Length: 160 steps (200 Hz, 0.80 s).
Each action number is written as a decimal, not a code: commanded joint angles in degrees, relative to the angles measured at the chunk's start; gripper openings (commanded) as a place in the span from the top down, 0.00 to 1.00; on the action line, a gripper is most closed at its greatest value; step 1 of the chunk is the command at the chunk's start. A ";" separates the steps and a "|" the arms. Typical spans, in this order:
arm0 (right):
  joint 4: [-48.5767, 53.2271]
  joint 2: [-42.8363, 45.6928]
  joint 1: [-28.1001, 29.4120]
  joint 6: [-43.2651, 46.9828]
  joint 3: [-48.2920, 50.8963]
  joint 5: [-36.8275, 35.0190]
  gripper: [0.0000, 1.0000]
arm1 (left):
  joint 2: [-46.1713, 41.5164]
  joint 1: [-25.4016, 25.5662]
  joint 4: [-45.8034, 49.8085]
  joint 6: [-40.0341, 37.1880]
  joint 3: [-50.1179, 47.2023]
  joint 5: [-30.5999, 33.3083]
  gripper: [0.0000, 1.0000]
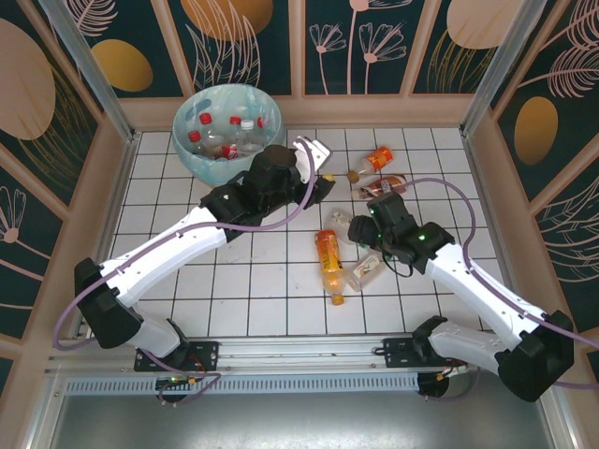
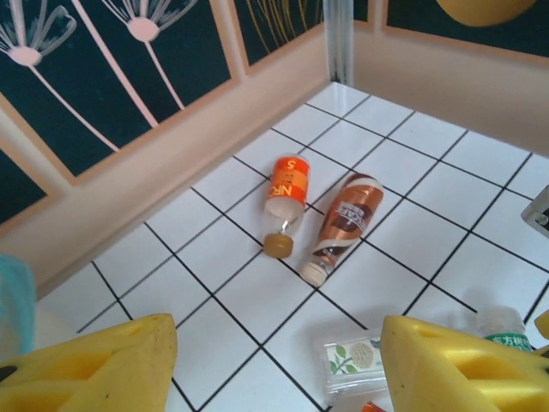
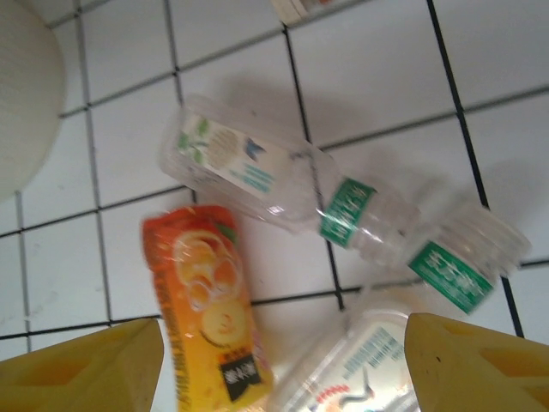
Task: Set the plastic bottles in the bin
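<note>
A round bin lined with a light blue-green plastic bag [image 1: 185, 150] stands at the far left of the white tiles [image 1: 234, 290], with clear red-capped bottles [image 1: 225, 140] lying inside it. To its right, 2 bottles lie side by side, an orange-labelled bottle [image 2: 285, 190] and a brown bottle [image 2: 347, 215]. Nearer, a tall orange juice bottle [image 1: 329, 265] lies among clear green-labelled bottles [image 3: 274, 184].

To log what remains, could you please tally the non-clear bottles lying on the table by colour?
Orange bottles: 2
Brown bottle: 1
Total: 3
</note>
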<state>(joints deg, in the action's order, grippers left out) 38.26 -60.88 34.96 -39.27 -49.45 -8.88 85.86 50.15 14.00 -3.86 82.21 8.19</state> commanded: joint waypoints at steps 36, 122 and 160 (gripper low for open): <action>10.74 4.31 -1.82 -6.88 6.08 0.72 0.25 | -4.50 1.50 -10.02 3.13 -14.66 -9.58 0.36; -3.72 -1.72 -2.26 -13.71 14.28 6.44 0.18 | -6.06 1.83 -12.30 6.50 -20.05 -5.26 0.35; -6.26 -3.01 -2.37 -14.87 17.04 7.48 0.17 | -6.12 1.86 -12.42 6.77 -21.16 -4.06 0.34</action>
<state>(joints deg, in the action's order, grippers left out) 33.36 -63.00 32.97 -51.86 -34.79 -1.98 80.62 51.77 3.18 1.83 62.02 2.63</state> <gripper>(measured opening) 0.834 0.660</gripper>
